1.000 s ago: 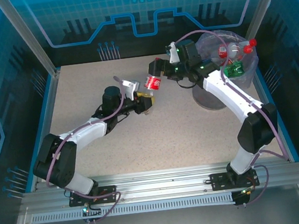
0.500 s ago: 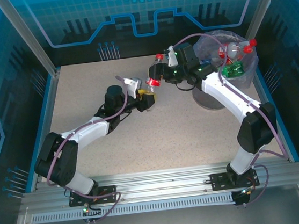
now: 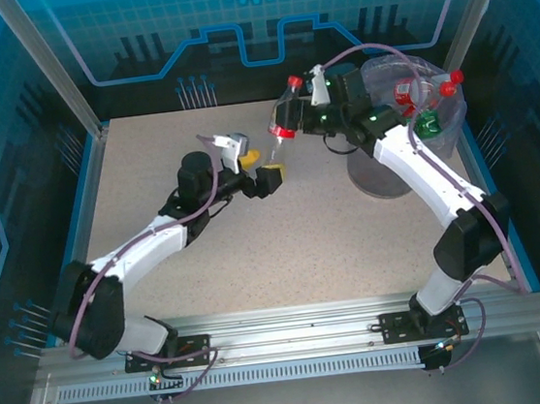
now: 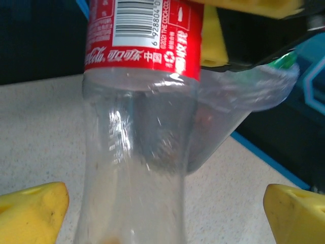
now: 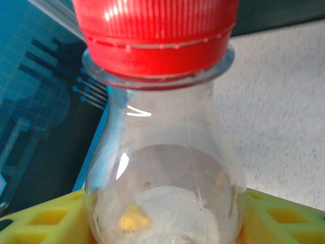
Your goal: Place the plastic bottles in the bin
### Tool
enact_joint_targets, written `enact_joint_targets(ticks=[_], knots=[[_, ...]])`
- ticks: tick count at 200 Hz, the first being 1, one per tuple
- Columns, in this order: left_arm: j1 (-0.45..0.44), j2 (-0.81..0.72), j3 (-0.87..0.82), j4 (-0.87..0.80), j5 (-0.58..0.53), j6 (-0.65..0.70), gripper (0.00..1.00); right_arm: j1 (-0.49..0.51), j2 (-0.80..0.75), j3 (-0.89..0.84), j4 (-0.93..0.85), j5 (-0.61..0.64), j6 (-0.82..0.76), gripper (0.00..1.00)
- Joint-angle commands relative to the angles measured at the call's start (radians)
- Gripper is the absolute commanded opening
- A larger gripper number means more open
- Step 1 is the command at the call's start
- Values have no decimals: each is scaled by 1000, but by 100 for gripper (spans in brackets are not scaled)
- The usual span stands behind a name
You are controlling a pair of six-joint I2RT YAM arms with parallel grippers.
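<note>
A clear plastic bottle (image 3: 284, 123) with a red cap and red label hangs above the table centre, cap pointing up and away. My right gripper (image 3: 294, 117) is shut on it; in the right wrist view the yellow pads (image 5: 40, 223) press both sides of the bottle (image 5: 162, 173) just below its neck. My left gripper (image 3: 262, 166) is open just below and left of the bottle. In the left wrist view its yellow fingertips (image 4: 30, 211) stand wide apart with the bottle's body (image 4: 137, 152) rising between them. The grey bin (image 3: 376, 176) with its pale bag stands at the right, holding several bottles (image 3: 412, 94).
The bin's bag rim (image 3: 449, 131) bulges behind my right forearm, with a green bottle (image 3: 426, 126) inside it. Blue enclosure walls and a raised table border ring the speckled table (image 3: 166, 146). The left and near parts of the table are bare.
My right gripper has lifted the bottle slightly, turning its cap upward. The left arm has risen with its fingers open.
</note>
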Motion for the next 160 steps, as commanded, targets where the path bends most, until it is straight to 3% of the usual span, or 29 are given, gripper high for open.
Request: enact_joint_targets(ticks=[1,30,70,101,124,160], knots=[[-6,-65,45,-54,-30,-41,99,-37,-80,100,20,80,-65,63],[-7,-17,108,-96,-47,-207,98,-92,-151,144,-1,190,-132,63],[-26,128,195,-7,-37,-380,88,-208,-322,48,66,340,-175,63],[-44,203,271,-87,-154,-441,83,-263,-452,-124,218,480,-249,63],[-44,279,358,-146,-173,-563,81,-283,-543,-350,492,480,-294,63],[-76,384,505,-175,-162,-673,79,-292,-593,-486,590,455,-315,64]])
